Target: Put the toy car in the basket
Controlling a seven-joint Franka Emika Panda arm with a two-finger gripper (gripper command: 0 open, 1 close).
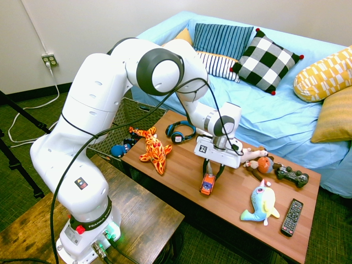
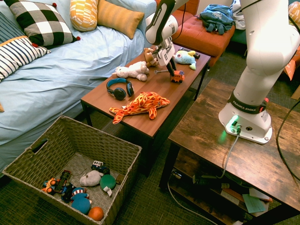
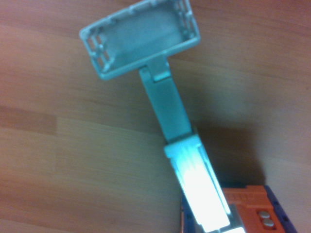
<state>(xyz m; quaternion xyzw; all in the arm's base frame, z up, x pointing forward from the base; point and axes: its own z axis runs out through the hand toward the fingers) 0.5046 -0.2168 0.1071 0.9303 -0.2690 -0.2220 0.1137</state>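
Biggest thing here is the sofa [image 1: 264, 110], draped in a rumpled light-blue sheet across the upper right of the first exterior view. Next, the basket [image 2: 119, 154]: chunky dark woven wicker, rectangular with slanted sides, lower left of the second exterior view, a few small toys in the bottom. The table [image 1: 181, 176] is a long reddish wood-grain slab mid-frame. The end effector [image 1: 211, 177] is tilted steeply down over it, fingers closing around the toy car [image 1: 207, 185], a boxy little orange plastic truck sitting on the table centre-frame. Up close, its grey arm [image 3: 165, 107] ends in a rectangular open tray.
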